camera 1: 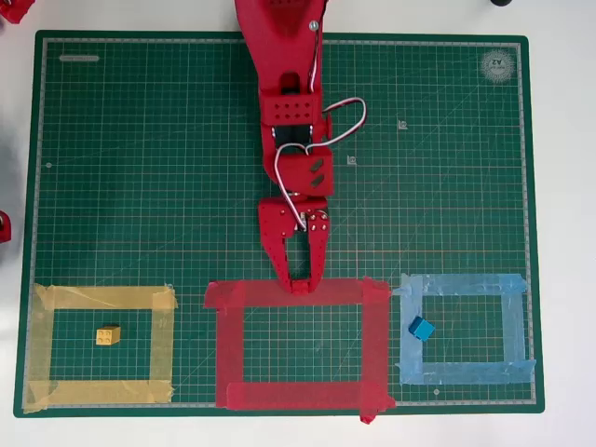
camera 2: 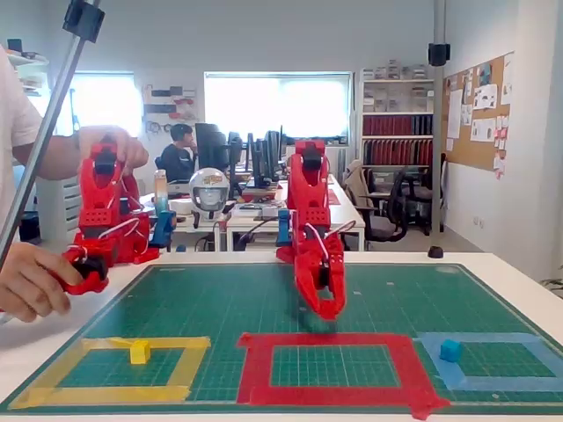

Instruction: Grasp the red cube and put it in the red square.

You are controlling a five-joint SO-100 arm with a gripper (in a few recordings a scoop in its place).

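The hand (camera 1: 300,279) hangs over the square's (camera 1: 377,345) far strip, fingertips close together; whether they hold the cube, I cannot tell. Best reach further inside the square before releasing.

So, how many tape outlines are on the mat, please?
3, in the overhead view: yellow outline left, red square middle, light blue outline right. None seem hidden.

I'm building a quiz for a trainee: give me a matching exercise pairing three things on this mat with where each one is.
1. small yellow plastic cube
2. small blue plastic cube
3. red pincer

A. within the light blue tape outline
B. over the top strip of the wide red tape outline, overhead view
C. within the yellow tape outline

Pairs: 1-C, 2-A, 3-B.
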